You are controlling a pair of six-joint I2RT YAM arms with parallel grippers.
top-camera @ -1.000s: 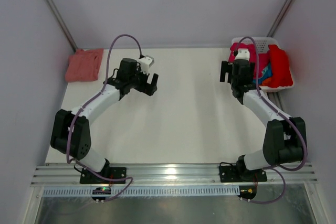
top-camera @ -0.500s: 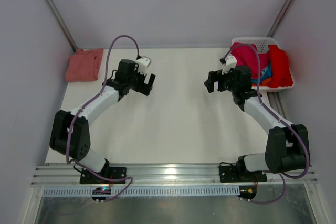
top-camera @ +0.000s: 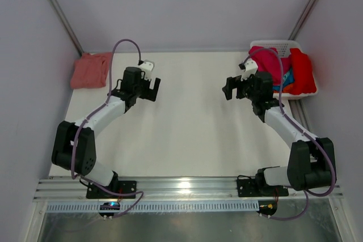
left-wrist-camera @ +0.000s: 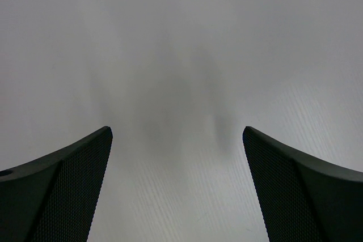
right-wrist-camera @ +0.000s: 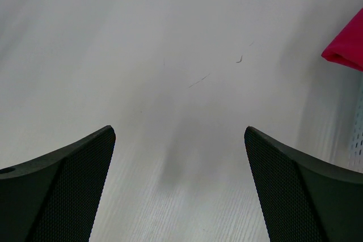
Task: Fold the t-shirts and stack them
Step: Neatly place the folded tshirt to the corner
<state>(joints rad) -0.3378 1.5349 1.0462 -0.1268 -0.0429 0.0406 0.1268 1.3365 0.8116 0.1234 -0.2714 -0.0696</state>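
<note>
One salmon t-shirt (top-camera: 91,70) lies folded into a compact rectangle at the far left corner of the table (top-camera: 193,134), close against the left edge. Its neat shape and out-of-the-way place suggest that this corner is the stacking spot and that this shirt is the first layer.

The rest of the laundry sits in the white plastic basket (top-camera: 282,42) at the far right corner. A magenta t-shirt (top-camera: 266,59) is heaped at its left side and spills over the rim toward the table. A bright red t-shirt (top-camera: 304,72) drapes over the right side. Between them shows a crumple of blue and orange cloth (top-camera: 285,79), too bunched to tell how many garments it is. None of these is folded.

The left gripper (top-camera: 152,90) hangs over bare table toward the far edge, to the right of the salmon t-shirt and apart from it. Its jaws are spread wide with nothing between them, and its wrist view shows only white surface. The right gripper (top-camera: 229,89) is likewise spread fully and empty, poised over the table just left of the basket. Its wrist view catches a corner of magenta cloth at the right margin.

With both arms free and the middle of the table open as work space, the likely next step is fetching a shirt from the basket, the magenta one being nearest
</note>
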